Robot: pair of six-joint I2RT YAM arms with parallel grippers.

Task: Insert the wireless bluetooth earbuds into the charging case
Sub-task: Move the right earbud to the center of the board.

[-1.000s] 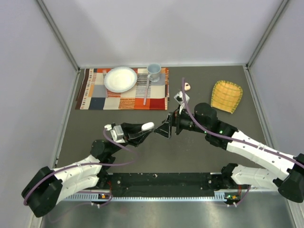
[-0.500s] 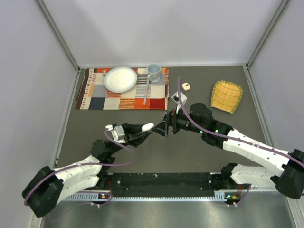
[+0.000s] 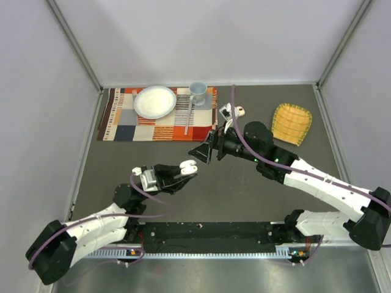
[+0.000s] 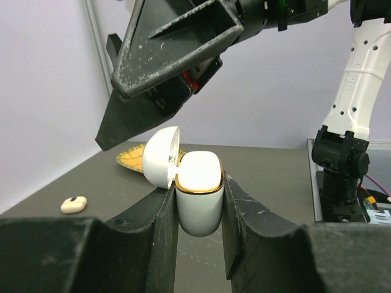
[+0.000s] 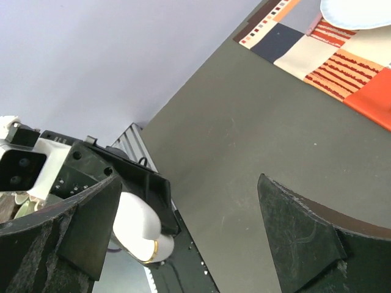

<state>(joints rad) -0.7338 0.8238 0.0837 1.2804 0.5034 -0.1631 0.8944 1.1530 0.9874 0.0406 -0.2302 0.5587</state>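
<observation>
Top external view: on your left, the left fingers [image 3: 173, 174] are clamped on the charging case [image 3: 188, 166] and hold it off the counter [image 3: 110, 159], its lid [image 4: 160, 155] swung open. Just right of the case and a little farther back, the right fingers [image 3: 203, 151] are spread wide with nothing between them, tips aimed at the case. The only earbud [image 3: 241, 110] you can see lies on the counter farther right and toward the back, behind the right wrist. Your right arm is nearer but faces away from it. Its long axis seems to run left-right, though it is too small to be sure. You will likely need to swing round before you pick it up.
</observation>
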